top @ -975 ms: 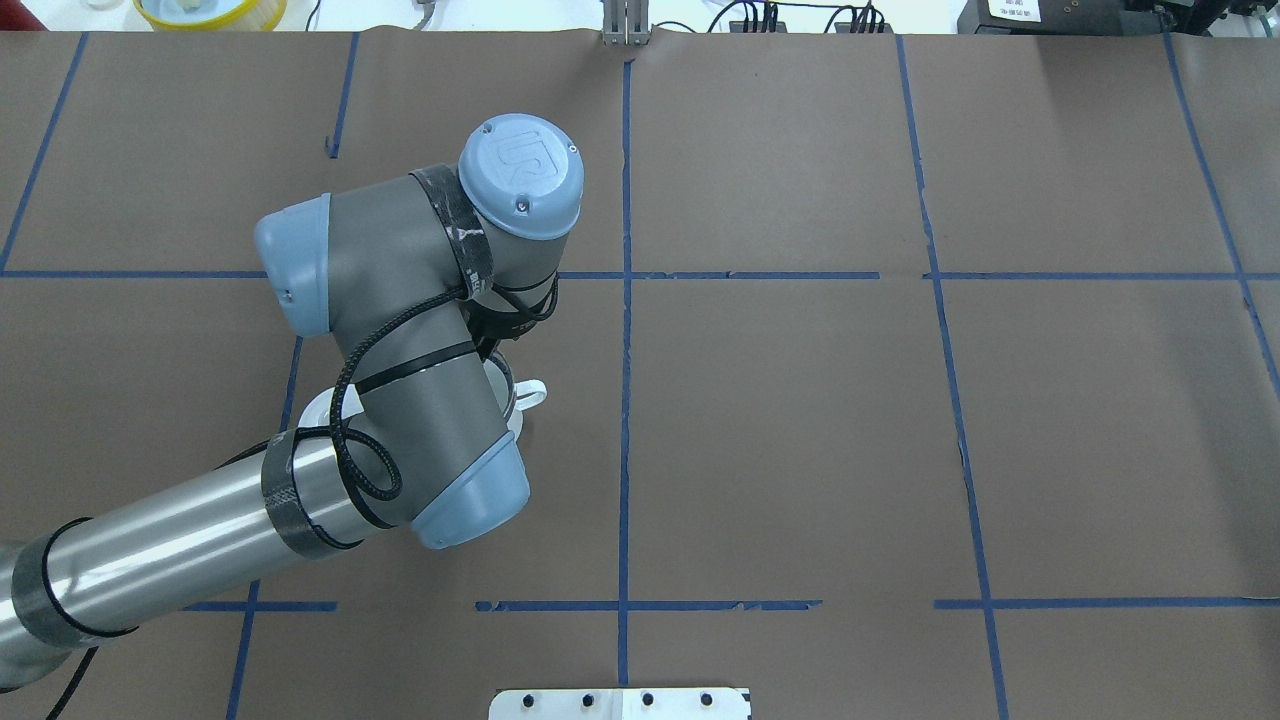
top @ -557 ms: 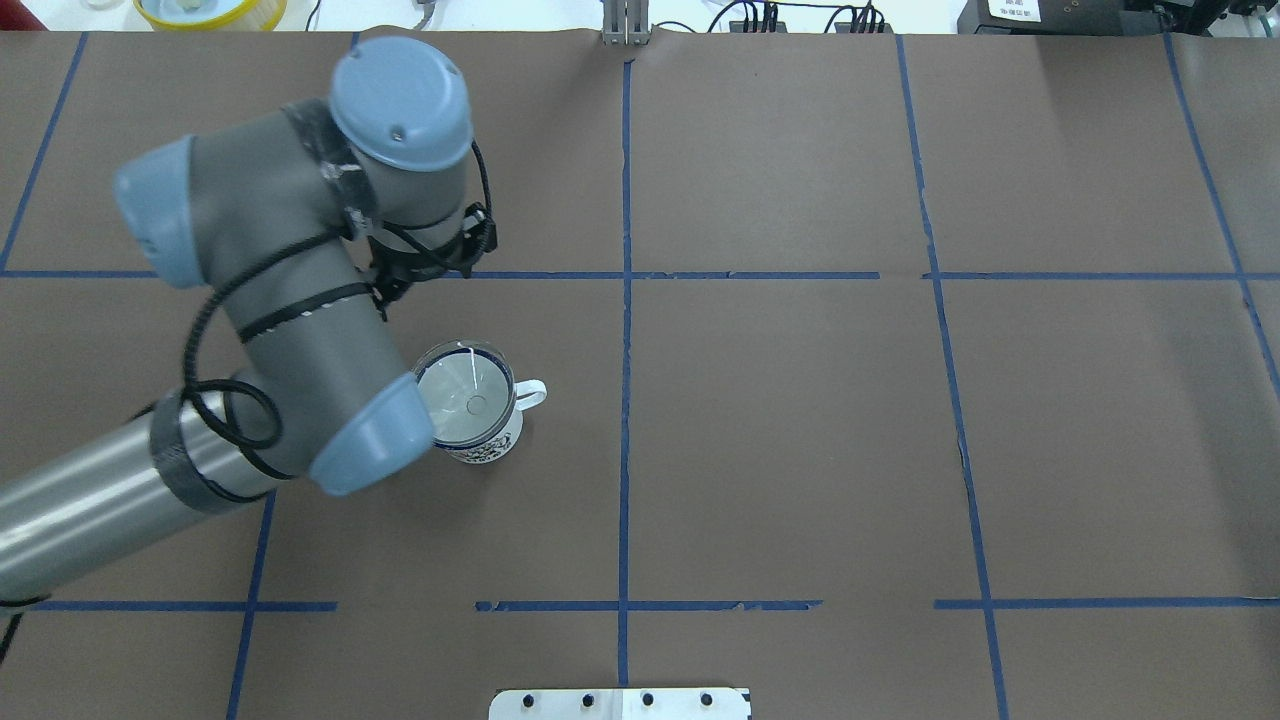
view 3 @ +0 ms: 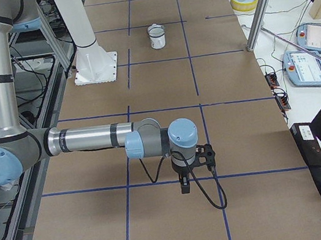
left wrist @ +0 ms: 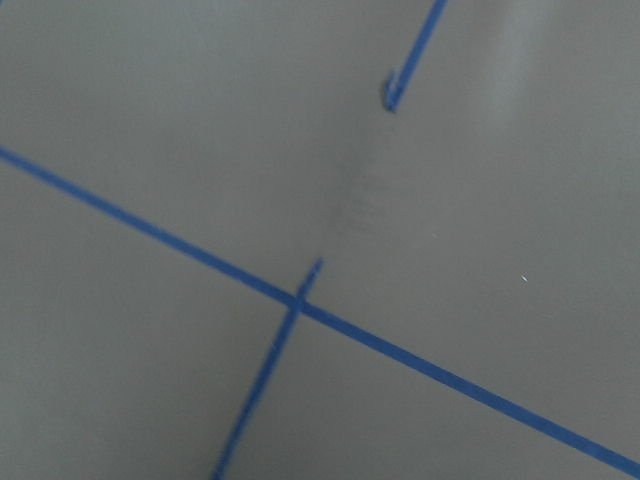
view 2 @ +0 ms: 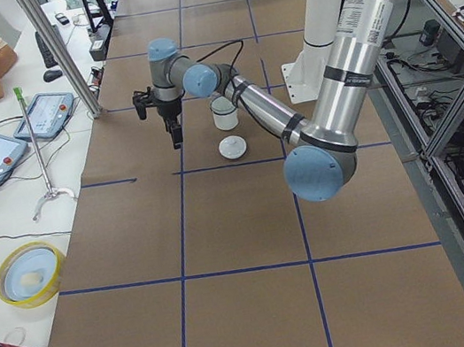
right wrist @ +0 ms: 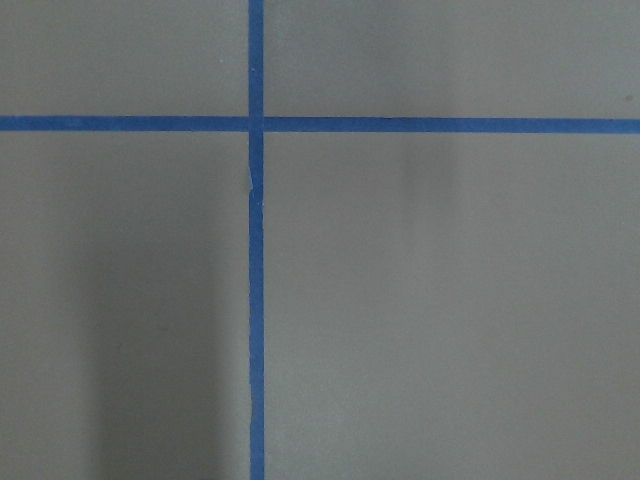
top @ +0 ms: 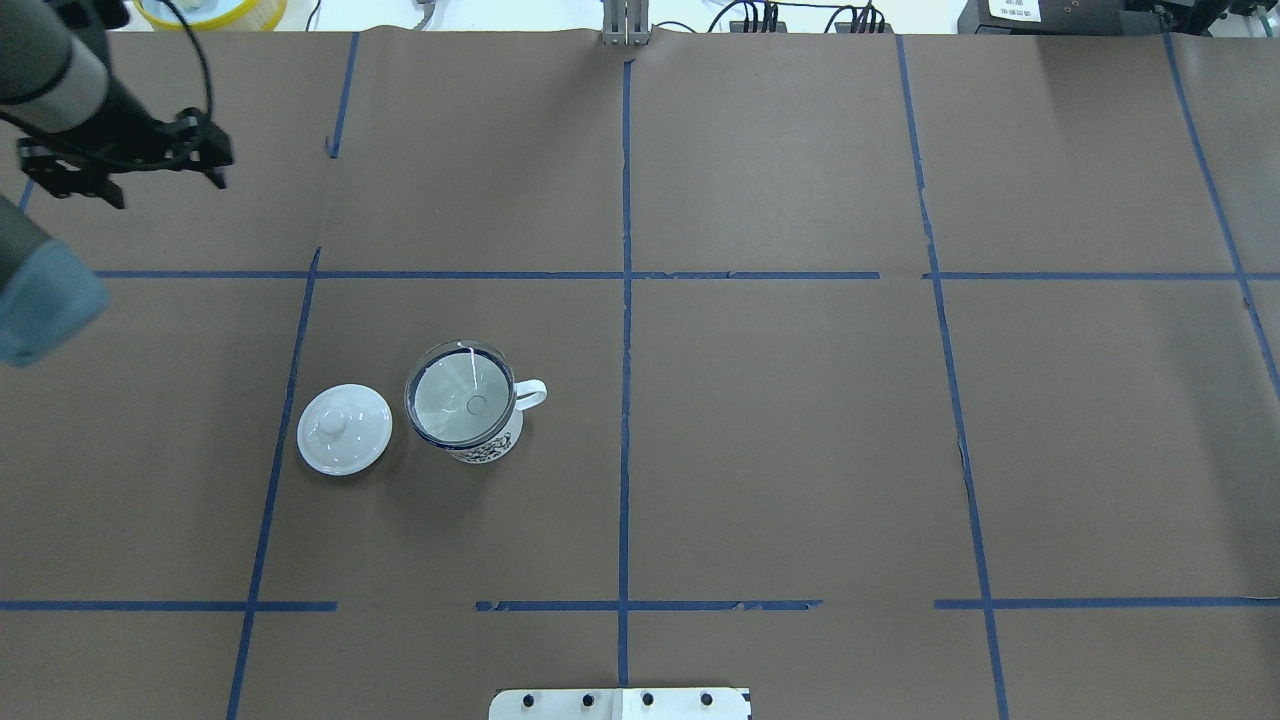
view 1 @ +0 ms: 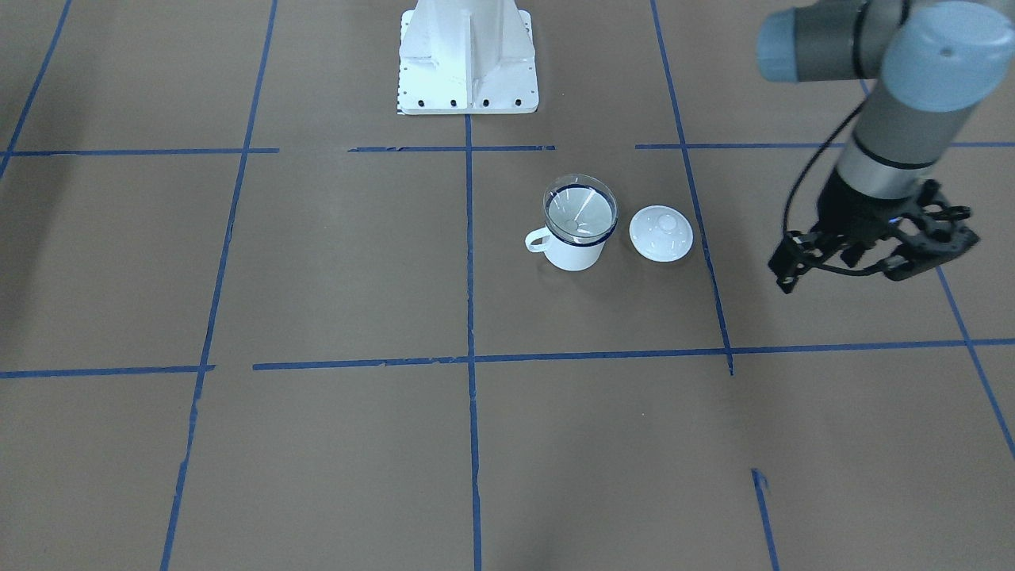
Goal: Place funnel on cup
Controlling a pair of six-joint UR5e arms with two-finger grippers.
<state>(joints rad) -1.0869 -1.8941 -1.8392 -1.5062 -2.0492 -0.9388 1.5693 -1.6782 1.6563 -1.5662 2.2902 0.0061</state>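
The funnel (top: 459,391) is clear and nearly colourless, marked only by a glare streak and a small circle where its spout drops. Its wide round rim sits on the dark blue rim of the white cup (view 1: 574,254), which stands upright on the counter (top: 800,450) just beside a round knobbed lid (top: 344,428). The left end effector (view 2: 176,136) hangs well away as a dark tangle, and the right end effector (view 3: 185,185) shows only from the side, but the fingers of both are apart.
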